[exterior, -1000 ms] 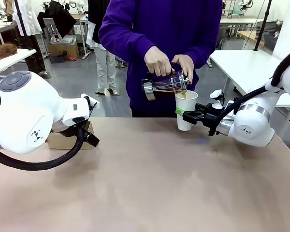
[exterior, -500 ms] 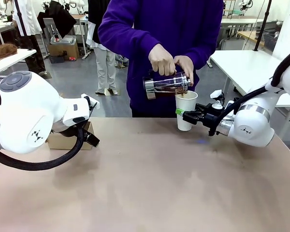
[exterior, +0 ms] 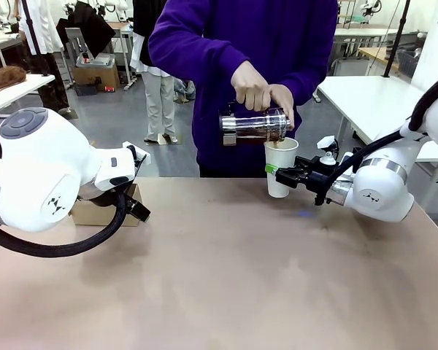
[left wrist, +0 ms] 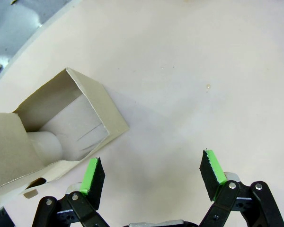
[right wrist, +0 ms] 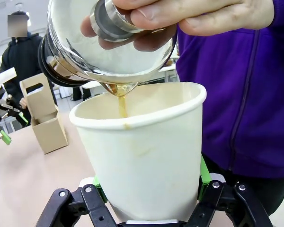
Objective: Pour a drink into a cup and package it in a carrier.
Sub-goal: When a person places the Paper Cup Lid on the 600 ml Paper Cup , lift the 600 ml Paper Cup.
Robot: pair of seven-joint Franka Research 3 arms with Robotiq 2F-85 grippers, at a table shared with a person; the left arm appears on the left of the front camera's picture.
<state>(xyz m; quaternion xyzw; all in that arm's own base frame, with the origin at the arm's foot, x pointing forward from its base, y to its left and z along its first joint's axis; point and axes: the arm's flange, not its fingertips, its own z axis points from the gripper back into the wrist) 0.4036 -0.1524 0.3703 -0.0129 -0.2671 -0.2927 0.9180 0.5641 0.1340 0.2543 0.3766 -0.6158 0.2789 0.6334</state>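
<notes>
While between fingers (right wrist: 204,174), cup (right wrist: 146,156) under drink (right wrist: 122,105)

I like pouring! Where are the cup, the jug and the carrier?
cup (right wrist: 146,156), right wrist view, white side wall.
jug (exterior: 252,125), front view, clear glass body.
carrier (left wrist: 106,108), left wrist view, cardboard side wall.

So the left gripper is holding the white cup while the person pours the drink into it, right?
Not the left: the right gripper holds the cup while the person pours the drink into it, as the right wrist view shows.
</notes>
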